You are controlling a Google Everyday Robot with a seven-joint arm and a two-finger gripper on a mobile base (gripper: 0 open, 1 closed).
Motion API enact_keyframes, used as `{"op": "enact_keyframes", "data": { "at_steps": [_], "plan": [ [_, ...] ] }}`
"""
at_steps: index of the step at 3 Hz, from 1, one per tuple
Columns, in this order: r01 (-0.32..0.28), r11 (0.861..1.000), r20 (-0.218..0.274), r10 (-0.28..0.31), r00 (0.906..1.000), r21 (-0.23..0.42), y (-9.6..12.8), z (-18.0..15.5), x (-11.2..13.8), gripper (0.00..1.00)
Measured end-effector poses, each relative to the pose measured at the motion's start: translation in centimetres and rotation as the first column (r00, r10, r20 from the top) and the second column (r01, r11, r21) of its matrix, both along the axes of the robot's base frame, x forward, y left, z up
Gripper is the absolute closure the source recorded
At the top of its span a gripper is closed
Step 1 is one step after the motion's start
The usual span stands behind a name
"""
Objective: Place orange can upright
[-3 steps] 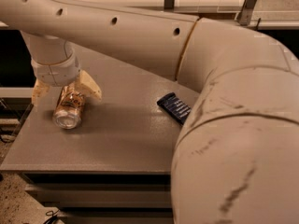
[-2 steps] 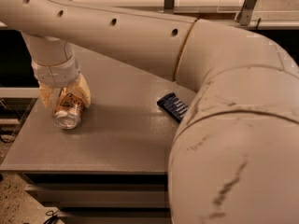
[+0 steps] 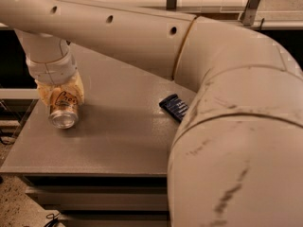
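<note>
The orange can (image 3: 63, 113) lies on its side at the left of the grey table (image 3: 118, 141), its silver end facing the camera. My gripper (image 3: 60, 97) comes down from above on the white arm and sits over the can. Its tan fingers (image 3: 75, 91) press against both sides of the can's body, so it is shut on the can. The can still looks tilted, low over the table top; I cannot tell whether it touches the surface.
A flat dark blue snack wrapper (image 3: 175, 106) lies at the table's middle right, partly hidden by my arm. The big white arm (image 3: 227, 126) fills the right side of the view. The table's left edge runs close to the can.
The fingers were spread wide on either side of the can a second ago; they have closed in onto its body. The can has hardly moved.
</note>
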State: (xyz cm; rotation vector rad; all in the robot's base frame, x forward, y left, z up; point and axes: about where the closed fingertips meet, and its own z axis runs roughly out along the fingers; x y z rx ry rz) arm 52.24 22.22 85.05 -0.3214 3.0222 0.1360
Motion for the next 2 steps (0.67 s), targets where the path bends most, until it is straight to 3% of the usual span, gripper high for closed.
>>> {"op": "enact_keyframes", "data": {
  "at_steps": [1,2],
  "plan": [
    [-0.058,0.998,0.06,0.056,0.9966,0.028,0.5,1.7,0.1,1.0],
    [-0.141,0.987,0.14,0.131,0.9815,0.07,0.4,3.5,0.0,1.0]
  ]
}}
